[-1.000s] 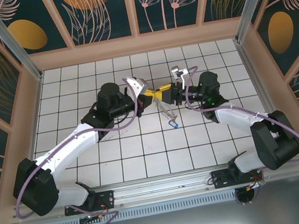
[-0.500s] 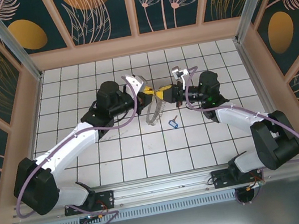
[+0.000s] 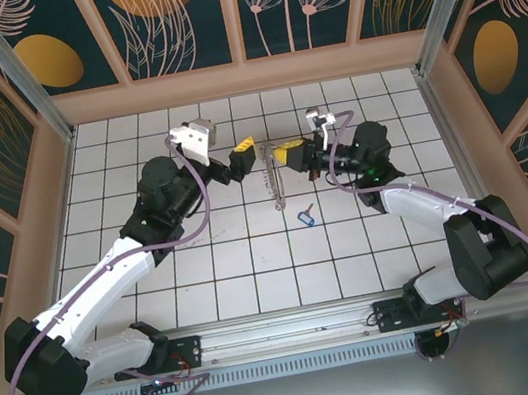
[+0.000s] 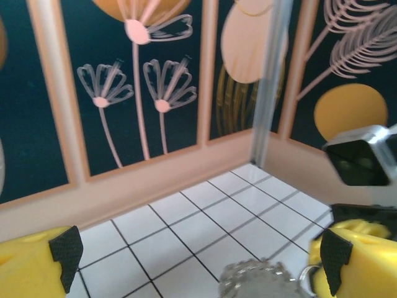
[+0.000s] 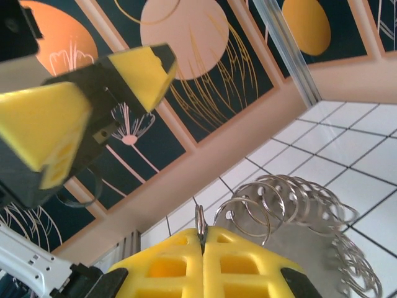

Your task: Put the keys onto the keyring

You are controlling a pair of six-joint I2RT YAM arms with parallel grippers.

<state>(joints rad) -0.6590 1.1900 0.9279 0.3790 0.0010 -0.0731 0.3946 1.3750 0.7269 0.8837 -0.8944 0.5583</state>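
On the white tiled worktop (image 3: 205, 268) the key (image 3: 306, 217) lies at 5 o'clock from the spread, empty left fingers (image 3: 243, 154); the nearer right fingers (image 3: 287, 154) are clamped on the keyring (image 3: 277, 183)

Top view looking down on table (image 3: 254, 260), wrist views low, close, facing each other, sharing keyring (image 4: 251, 282)

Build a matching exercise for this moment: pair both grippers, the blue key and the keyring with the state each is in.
Column one:
1. left gripper
2. right gripper
3. blue-headed key
4. keyring

Column two:
A. lying loose on the white tiles
B. jaws wide open, nothing between them
C. clamped at its rim
D. jaws shut on the loop

Pairs: 1-B, 2-D, 3-A, 4-C.
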